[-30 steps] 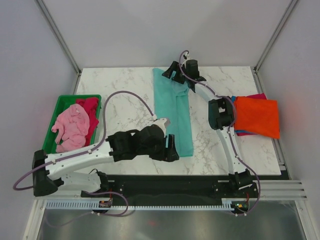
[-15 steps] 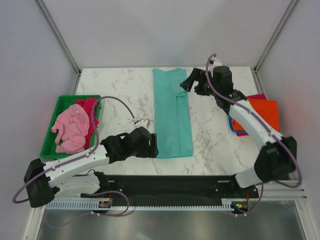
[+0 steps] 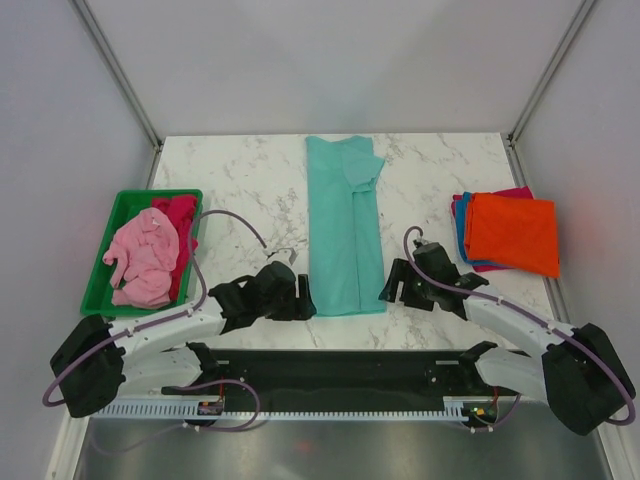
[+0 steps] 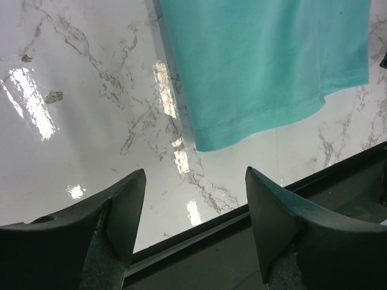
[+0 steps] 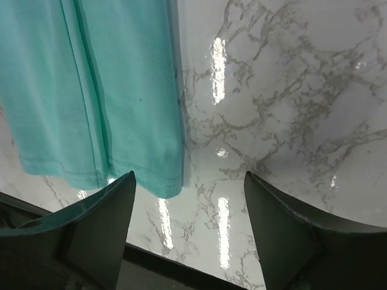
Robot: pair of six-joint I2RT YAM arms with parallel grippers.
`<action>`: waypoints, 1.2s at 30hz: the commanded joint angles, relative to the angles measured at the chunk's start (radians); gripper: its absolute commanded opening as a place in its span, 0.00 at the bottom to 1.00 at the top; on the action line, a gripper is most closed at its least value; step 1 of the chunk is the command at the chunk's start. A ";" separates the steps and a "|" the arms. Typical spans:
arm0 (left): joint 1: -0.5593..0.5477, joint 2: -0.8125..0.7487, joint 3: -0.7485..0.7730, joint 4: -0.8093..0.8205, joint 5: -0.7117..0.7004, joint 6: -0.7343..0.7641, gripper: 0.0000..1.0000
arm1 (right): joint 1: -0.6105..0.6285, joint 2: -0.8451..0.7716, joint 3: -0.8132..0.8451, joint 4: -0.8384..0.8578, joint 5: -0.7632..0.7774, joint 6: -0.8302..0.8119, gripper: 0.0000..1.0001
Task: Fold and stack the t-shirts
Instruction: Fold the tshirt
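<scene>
White arms point(image 3: 160, 325) with black joints point(image 3: 245, 297), purple cables point(image 3: 222, 211).

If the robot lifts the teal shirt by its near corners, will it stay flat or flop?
Probably flop: the teal shirt is thin cloth folded into a long strip. On the glossy marble table it may slide or bunch when pushed.

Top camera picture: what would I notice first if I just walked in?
First, the long teal t-shirt, folded into a narrow strip down the middle of the marble table. Next come the bright orange t-shirt lying folded at the right and the crumpled pink t-shirt in the green tray at the left. The left gripper and right gripper sit open beside the teal shirt's near corners.
</scene>
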 commanded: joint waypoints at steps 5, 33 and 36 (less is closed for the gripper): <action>0.025 0.060 -0.036 0.140 0.051 -0.016 0.71 | 0.063 0.117 -0.026 0.169 0.010 0.059 0.69; 0.025 0.112 -0.126 0.292 0.060 -0.048 0.64 | 0.119 0.022 -0.144 0.122 0.051 0.123 0.40; 0.025 0.116 -0.122 0.310 0.060 -0.049 0.65 | 0.122 0.027 -0.158 0.133 0.051 0.125 0.37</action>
